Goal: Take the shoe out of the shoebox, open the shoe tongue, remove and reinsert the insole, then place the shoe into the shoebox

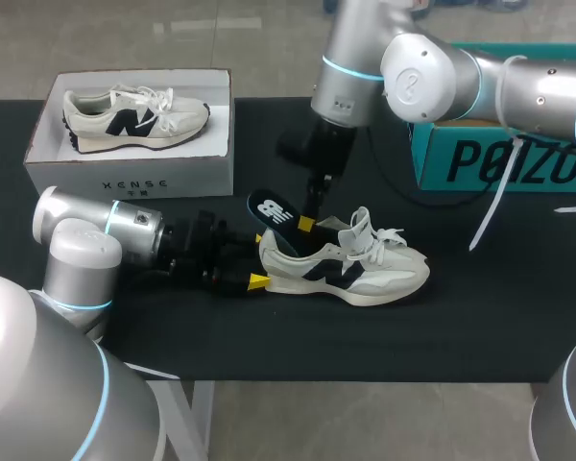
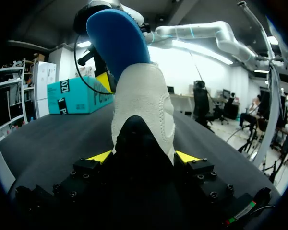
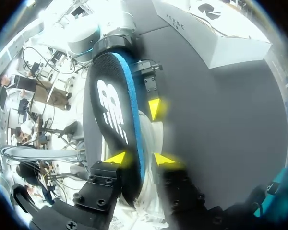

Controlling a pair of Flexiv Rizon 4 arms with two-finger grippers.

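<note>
Head view: the cream shoe (image 1: 350, 269) with a dark side mark is lying on the table (image 1: 480, 317), outside the white, printed box (image 1: 125, 173).
Left wrist view: the left gripper (image 2: 144, 157) is clamping its heel.
Right wrist view: the right gripper (image 3: 139, 158) is pinching the blue-edged insole (image 3: 113, 110), which is showing a white logo.

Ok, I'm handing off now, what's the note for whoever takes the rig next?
Left tool: shut on the heel of the shoe, which lies on the table, out of the shoebox.
Right tool: shut on the insole, standing up from the shoe's opening, lower end inside.
Done: shoe out. Cannot tell if the insole step is at removal or reinsertion.
To do: finish the insole, return the shoe to the shoebox, where a second shoe lies.
</note>
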